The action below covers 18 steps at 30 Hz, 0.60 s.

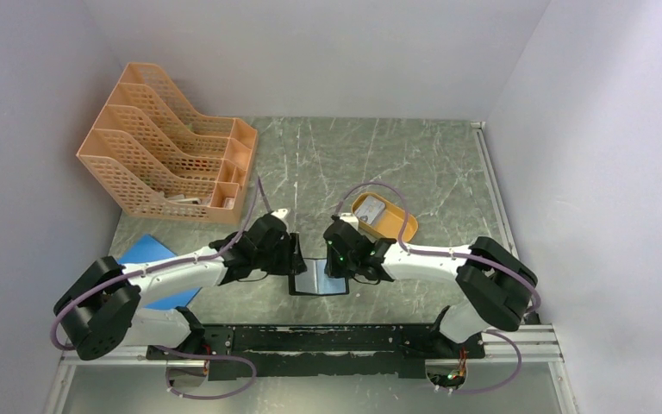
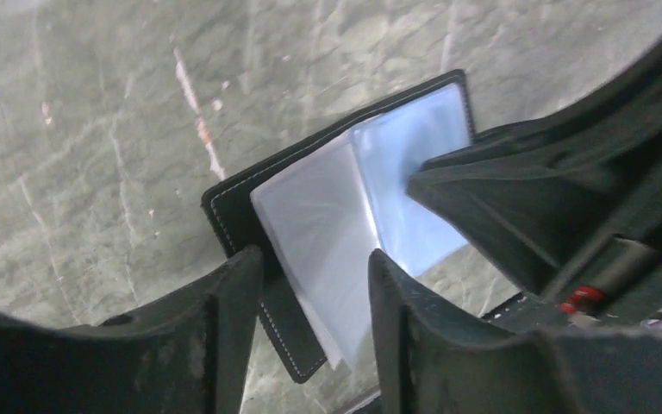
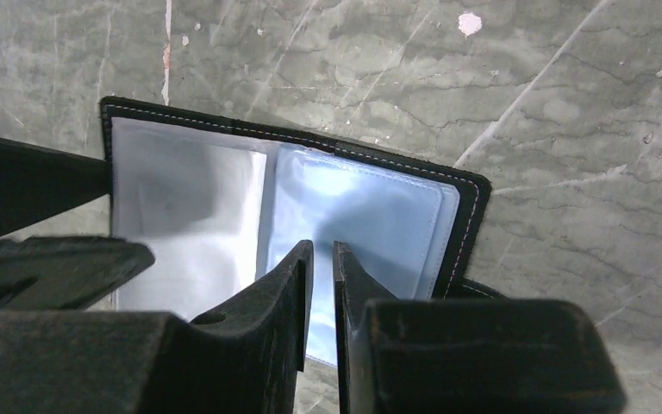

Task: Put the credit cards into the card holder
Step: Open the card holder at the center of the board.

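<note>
The green marbled table (image 1: 379, 164) stands between pale walls. On it are one orange file rack (image 1: 168, 155), one blue sheet (image 1: 151, 254), and one orange tray (image 1: 401, 228) with the credit cards (image 1: 369, 210). One card holder (image 1: 319, 280) lies open near the front edge. Both arms bend inward over it. The left claw (image 2: 315, 259) is spread. The right claw (image 3: 321, 248) is nearly pressed together; I cannot tell if it pinches a pocket.

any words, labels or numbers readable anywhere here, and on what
None can be read.
The card holder and its clear pockets show no print.
The pale thing in the orange tray is too small to read.
The file rack and blue sheet show no text.
</note>
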Tool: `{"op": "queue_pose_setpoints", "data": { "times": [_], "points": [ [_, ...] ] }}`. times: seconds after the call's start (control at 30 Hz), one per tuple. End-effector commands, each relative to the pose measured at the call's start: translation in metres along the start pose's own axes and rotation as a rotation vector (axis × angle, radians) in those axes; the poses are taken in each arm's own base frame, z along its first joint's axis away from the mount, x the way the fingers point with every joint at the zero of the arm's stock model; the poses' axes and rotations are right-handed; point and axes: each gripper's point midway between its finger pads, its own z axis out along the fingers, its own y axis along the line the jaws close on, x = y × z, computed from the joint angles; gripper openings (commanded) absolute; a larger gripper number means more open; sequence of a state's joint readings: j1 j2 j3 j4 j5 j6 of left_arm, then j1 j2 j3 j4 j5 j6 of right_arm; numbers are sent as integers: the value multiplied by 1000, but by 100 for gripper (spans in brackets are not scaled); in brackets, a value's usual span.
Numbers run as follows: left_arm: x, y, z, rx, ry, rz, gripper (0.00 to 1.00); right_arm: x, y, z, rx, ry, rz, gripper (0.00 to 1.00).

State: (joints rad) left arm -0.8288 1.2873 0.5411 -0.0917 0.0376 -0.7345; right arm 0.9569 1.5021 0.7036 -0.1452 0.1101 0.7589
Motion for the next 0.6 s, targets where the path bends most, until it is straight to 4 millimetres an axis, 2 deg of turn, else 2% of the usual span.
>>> {"op": "queue_pose_setpoints", "data": {
  "times": [0.0,0.07,0.1,0.27,0.37,0.43,0.57],
  "points": [
    [-23,-22,-12,-11,-47,67,58,13,-25,1,86,20,-19,19],
    [-26,-27,-12,-44,-54,95,70,13,-25,1,82,17,-16,19],
    [-26,-31,-12,-42,-54,103,70,14,-25,2,80,18,-14,19],
    [-29,-72,-16,60,-71,111,64,17,-23,4,64,24,-4,19],
    [-26,-86,-14,97,-63,109,57,19,-23,5,55,26,4,19],
    [-20,-83,-7,69,-42,114,52,19,-23,4,55,23,9,18],
    [-7,-65,6,-20,-6,128,45,21,-25,3,53,23,13,18]
  ]
}}
